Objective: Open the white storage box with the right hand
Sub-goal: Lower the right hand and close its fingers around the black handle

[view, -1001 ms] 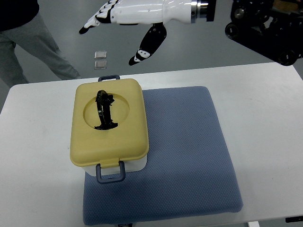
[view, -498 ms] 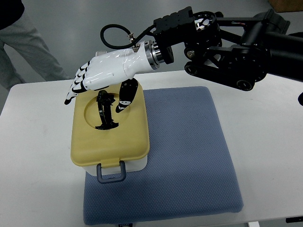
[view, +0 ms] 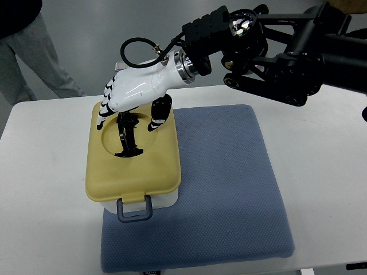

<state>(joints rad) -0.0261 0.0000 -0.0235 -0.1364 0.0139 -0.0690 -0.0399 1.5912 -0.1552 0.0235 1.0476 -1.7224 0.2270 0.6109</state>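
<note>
The storage box (view: 150, 169) has a yellow lid over a white base and sits on the left part of a blue mat (view: 229, 189). A black handle (view: 128, 143) lies in the lid's round recess, and a blue latch (view: 135, 209) hangs at the near edge. My right hand (view: 131, 116), white with black fingertips, hovers over the far end of the handle. Its fingers (view: 106, 106) curl down on the left and the thumb (view: 157, 119) points down on the right. They straddle the handle's top without closing on it.
The mat lies on a white table (view: 46, 189). My black right arm (view: 275, 51) spans the upper right above the table's far edge. A person's grey-trousered legs (view: 26, 63) stand on the floor at the upper left.
My right hand came down from above the floor beyond the table to the lid. In the last half second it drew in and its fingers curled down around the handle's far end.
</note>
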